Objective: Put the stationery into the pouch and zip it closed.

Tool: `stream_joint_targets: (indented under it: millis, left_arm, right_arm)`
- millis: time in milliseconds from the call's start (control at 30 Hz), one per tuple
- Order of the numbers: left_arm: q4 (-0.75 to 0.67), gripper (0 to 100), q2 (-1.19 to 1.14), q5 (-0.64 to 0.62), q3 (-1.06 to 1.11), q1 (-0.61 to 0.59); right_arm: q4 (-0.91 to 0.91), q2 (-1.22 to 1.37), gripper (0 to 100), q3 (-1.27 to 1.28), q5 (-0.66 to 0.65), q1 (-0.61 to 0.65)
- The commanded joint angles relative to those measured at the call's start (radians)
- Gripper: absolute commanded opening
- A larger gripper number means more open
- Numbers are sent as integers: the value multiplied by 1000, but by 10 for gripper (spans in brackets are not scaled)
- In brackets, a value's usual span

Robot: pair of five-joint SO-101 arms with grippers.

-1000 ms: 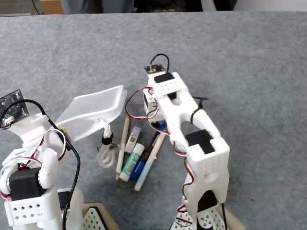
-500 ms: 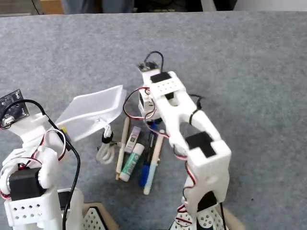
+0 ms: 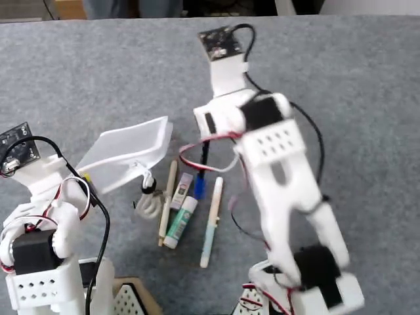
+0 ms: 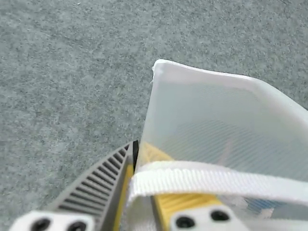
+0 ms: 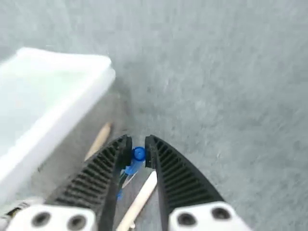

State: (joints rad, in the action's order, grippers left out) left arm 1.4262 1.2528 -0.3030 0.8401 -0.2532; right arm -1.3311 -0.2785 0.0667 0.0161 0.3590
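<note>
Hidden bits first. From above, my right arm covers its own grip, and only the lower part of the blue pen pokes out beneath the wrist. My left arm blocks its grip from above in the same way. In the left wrist view a white webbing band lies across the fingertips. Shapes show through the pouch wall but are too blurry to identify.

Right pincer: pressed onto the blue pen, with a dark ribbed finger on either side of its round blue end. From above, the pen's long axis runs far-to-near, dark barrel under the wrist and blue end toward my bases. It sits just beside the pouch's corner, over the far ends of the stationery row.

Left pincer: clamped on the pouch edge, one ribbed dark finger showing and a yellow-faced one against the fabric. The pouch is translucent white, a flat rectangle held tilted. Its long axis runs diagonally from my left grip toward mid-table.

The table is grey and felt-like. On it lie a wooden stick, a green-and-white glue stick and a white pen, roughly parallel, far-to-near with a slight lean. A small pale piece between stick and pen is too small to identify. A white loop with a dark clip lies beside the stick.
</note>
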Motion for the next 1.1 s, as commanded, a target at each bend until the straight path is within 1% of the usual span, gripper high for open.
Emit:
stream_joint_targets:
  millis: [0,133,233,367,433,667,900,1067]
  left_arm:
    - [-23,27,-3,-8,-4,-15]
    - [-23,27,-3,-8,-4,-15]
    - [-23,27,-3,-8,-4,-15]
    - [-23,27,-3,-8,-4,-13]
    - [-23,27,-3,-8,-4,-13]
    - [-21,27,-9,-8,-4,-13]
    - [-21,27,-11,-8,-4,-13]
    - [-23,27,-11,-2,-4,-13]
  right_arm:
    - [-2,-165,13,-38,-9,12]
    - [3,-285,13,-39,-9,41]
    - [6,-358,13,-44,-9,95]
    - [60,-460,13,-56,-9,146]
    - [112,-513,13,-56,-11,152]
    - [215,-673,12,-56,-126,150]
    - [219,-759,12,-59,-126,149]
    - [253,-783,12,-147,-126,149]
